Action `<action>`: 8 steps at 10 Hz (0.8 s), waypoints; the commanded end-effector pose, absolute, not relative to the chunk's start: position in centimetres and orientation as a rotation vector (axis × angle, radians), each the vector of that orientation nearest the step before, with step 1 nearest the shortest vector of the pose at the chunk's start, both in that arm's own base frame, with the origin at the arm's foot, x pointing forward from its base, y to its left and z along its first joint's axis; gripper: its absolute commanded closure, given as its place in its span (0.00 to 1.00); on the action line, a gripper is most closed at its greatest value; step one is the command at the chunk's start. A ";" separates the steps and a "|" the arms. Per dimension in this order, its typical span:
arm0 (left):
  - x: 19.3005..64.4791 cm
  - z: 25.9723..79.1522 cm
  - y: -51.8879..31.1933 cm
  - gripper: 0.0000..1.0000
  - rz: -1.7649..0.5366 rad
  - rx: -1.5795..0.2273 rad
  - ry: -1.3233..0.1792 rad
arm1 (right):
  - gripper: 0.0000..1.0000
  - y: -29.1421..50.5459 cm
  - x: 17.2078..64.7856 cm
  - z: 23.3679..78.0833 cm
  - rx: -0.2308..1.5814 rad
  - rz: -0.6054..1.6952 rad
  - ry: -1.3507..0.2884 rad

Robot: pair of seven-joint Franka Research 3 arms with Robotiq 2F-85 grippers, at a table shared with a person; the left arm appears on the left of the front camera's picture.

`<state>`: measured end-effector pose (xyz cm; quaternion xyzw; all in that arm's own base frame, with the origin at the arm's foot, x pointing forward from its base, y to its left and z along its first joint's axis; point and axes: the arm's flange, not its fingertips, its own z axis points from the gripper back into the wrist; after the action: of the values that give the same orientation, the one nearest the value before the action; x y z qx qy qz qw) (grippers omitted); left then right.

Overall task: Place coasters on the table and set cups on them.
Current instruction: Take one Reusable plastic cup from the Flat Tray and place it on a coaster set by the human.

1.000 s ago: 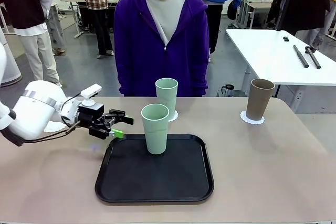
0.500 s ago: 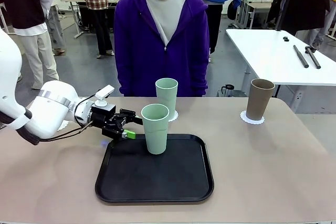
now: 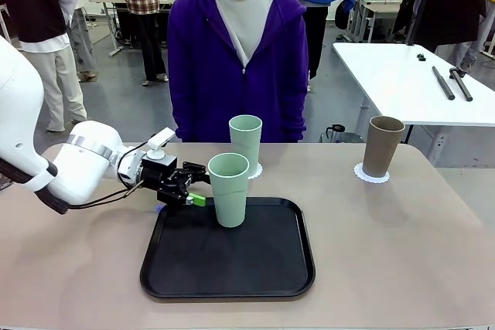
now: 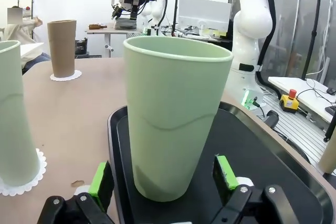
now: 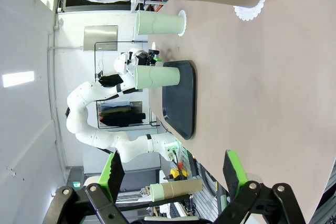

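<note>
1. Near the far edge of the black tray (image 3: pixel 186 268), a pale mint green tumbler (image 3: pixel 229 189) stands upright; the tray lies at the middle of the near side of the beige tabletop (image 3: pixel 402 253).
2. From the tabletop's left side the left pincer (image 3: pixel 199 186) reaches level toward that tumbler, its jaws spread wide with nothing clamped; the front view puts its green pads right at the tumbler's left flank, and contact cannot be judged there.
3. The left wrist view settles more: the tumbler (image 4: pixel 176 121) stands just ahead of the opening between the two green pads (image 4: pixel 100 182), with a visible gap on each side.
4. A second mint tumbler (image 3: pixel 246 144) stands on a scalloped white coaster (image 3: pixel 255 170) behind the tray, near the tabletop's far edge.
5. Toward the far right corner, the brown-taupe tumbler (image 3: pixel 383 146) stands on its own coaster (image 3: pixel 371 176).
6. The right wrist view, rolled sideways, shows the right pincer (image 5: pixel 173 171) with jaws spread and holding nothing, above bare tabletop well apart from the tray.
7. A person in a purple hooded jacket (image 3: pixel 238 59) stands at the far edge.
</note>
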<state>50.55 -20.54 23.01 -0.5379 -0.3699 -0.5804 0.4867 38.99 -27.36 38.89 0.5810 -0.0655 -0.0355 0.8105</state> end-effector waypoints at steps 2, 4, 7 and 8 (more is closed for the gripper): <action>50.8 22.5 -21.9 0.00 -1.427 -1.300 -0.933 | 0.00 -27.4 39.1 39.1 1.246 -0.069 -0.136; 50.8 22.4 -22.3 0.00 -1.444 -1.297 -0.937 | 0.00 -27.4 39.1 39.1 1.246 -0.069 -0.136; 51.2 22.2 -22.9 0.00 -1.449 -1.313 -0.935 | 0.00 -27.4 39.1 39.1 1.246 -0.069 -0.136; 51.5 22.0 -23.4 0.00 -1.450 -1.320 -0.919 | 0.00 -27.4 39.1 39.1 1.246 -0.069 -0.136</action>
<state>50.98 -22.52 22.57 -0.5428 -0.3659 -0.5886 0.4744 38.99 -27.36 38.89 0.5810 -0.0655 -0.0355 0.8105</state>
